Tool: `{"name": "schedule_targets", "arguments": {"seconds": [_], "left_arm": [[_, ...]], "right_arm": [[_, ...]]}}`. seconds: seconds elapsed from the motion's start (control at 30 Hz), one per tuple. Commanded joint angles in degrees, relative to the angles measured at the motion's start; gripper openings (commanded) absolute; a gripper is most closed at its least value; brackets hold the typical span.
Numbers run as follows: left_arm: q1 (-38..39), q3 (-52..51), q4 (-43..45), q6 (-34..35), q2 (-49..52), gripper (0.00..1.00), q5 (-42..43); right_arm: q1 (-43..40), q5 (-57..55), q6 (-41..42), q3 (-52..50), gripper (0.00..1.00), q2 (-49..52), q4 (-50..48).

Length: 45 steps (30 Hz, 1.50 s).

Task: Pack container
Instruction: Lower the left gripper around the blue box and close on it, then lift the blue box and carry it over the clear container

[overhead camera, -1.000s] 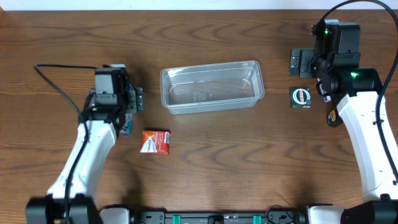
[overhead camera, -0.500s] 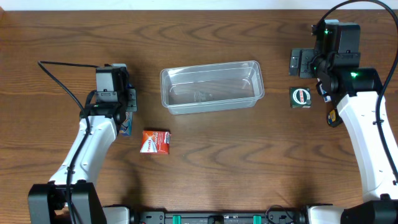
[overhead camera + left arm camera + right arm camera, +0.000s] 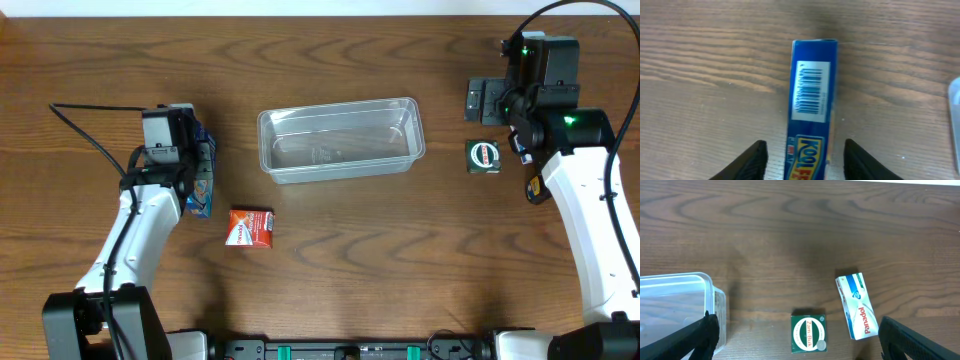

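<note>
two grippers over a brown wooden table (image 3: 330, 290). near the middle, a little toward the far edge: the container (image 3: 340, 150), clear plastic, rounded corners, long side running across the table. same container (image 3: 680, 300) at the lower left of the right wrist view, only one corner and its rim in sight.

out left, well apart from the container: left gripper (image 3: 203, 165), set over a blue box (image 3: 201, 195). in the left wrist view, blue box (image 3: 812, 90) standing on a long narrow edge, white barcode label facing up, yellow lettering lower down, running straight away between the two dark fingers (image 3: 756, 159). left gripper (image 3: 805, 146) partly closed around it, thin strips of wood grain showing on either side of the box at the fingertips. cannot tell whether pressed against the box lower down or just short of it.

near that gripper, toward the front edge: a red and white box (image 3: 251, 228), lying flat, apart from the blue box.

out right, beyond the container's right end: right gripper (image 3: 487, 100), spread wide, holding nothing. right gripper (image 3: 797, 325) seen from its own wrist with one finger at each lower corner. between those fingers: a green box (image 3: 808, 333) with a round white emblem, flat on the wood. green box (image 3: 483, 156) near the container's right end, not touching it. just beside the green box, apart from it: a white and teal box (image 3: 856, 306), slightly tilted.
</note>
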State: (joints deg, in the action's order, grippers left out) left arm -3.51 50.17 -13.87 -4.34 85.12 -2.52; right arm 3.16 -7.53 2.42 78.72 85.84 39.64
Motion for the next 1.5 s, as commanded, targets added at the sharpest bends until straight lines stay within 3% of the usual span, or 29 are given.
{"name": "schedule_targets", "arguments": {"seconds": [0.0, 0.13, 0.6, 0.73, 1.2, 1.3, 1.47], "left_arm": [[-0.13, 0.90, 0.07, -0.15, 0.59, 0.40, 1.75], [-0.13, 0.90, 0.02, -0.15, 0.59, 0.31, 1.73], [-0.13, 0.90, -0.13, -0.15, 0.57, 0.25, 1.75], [-0.13, 0.94, -0.09, -0.15, -0.11, 0.19, 1.75], [-0.07, 1.09, 3.45, -3.61, -10.16, 0.19, 2.29], [0.00, 1.14, 4.92, -5.68, -13.07, 0.19, 5.38], [0.11, 1.14, 9.07, -12.28, -16.28, 0.19, 20.24]], "right_arm": [[-0.15, -0.42, 0.55, 0.33, 0.99, -0.39, 0.02], [-0.15, -0.42, 0.55, 0.33, 0.99, -0.39, 0.02], [-0.15, -0.42, 0.55, 0.33, 0.99, -0.39, 0.02], [-0.15, -0.42, 0.55, 0.33, 0.99, -0.39, 0.02], [-0.15, -0.42, 0.55, 0.33, 0.99, -0.39, 0.02], [-0.15, -0.42, 0.55, 0.33, 0.99, -0.39, 0.02], [-0.15, -0.42, 0.55, 0.33, 0.99, -0.39, 0.02]]}}
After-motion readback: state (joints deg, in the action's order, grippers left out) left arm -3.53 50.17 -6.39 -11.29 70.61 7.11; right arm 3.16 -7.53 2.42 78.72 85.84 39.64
